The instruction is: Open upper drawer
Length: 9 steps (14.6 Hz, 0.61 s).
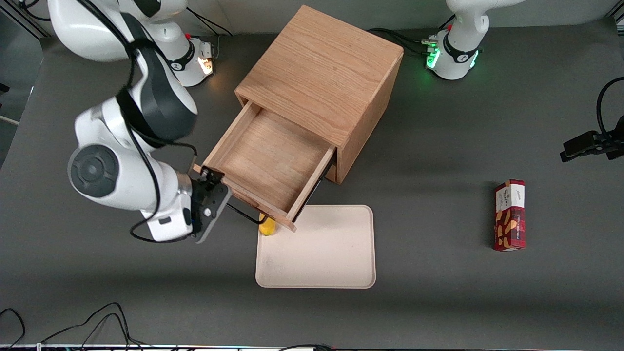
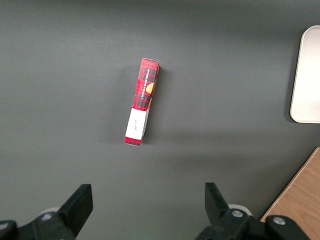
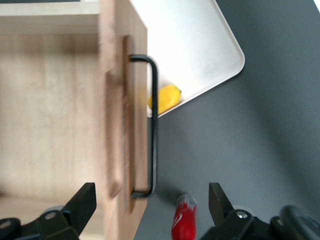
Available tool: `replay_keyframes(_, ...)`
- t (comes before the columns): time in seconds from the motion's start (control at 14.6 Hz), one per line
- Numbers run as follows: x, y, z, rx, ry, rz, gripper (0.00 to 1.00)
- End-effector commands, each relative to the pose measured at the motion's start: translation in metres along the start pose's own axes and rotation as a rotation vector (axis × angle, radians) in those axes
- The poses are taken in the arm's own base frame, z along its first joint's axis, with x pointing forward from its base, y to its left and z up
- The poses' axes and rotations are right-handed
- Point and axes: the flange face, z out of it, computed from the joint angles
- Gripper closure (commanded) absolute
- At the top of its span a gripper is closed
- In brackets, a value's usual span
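Upper drawer (image 1: 265, 161) pulled well out of cabinet (image 1: 324, 73). Hand (image 1: 214, 204) beside handle (image 3: 152, 125), fingers apart, gripping nothing.

the dark grey table (image 1: 438, 302) carries a wooden cabinet (image 1: 321, 78), beige tray (image 1: 317, 253) and red box (image 1: 509, 214).

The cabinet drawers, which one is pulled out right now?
The upper drawer of the wooden cabinet: it juts out toward the front camera, bare inside, front panel over the beige tray. No lower drawer shows. The gripper, open, is beside its handle.
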Motion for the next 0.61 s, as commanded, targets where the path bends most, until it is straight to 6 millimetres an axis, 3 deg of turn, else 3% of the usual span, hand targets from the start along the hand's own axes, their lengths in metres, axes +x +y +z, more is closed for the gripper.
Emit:
replay_keyframes(0.0, -0.036, -0.025, -0.018, -0.005, -0.051, -0.001, 0.0)
replay_keyframes(0.34, -0.139, -0.055, -0.033, -0.079, -0.023, 0.099, 0.0)
replay_keyframes(0.55, -0.199, -0.047, -0.032, -0.097, -0.029, 0.28, 0.0)
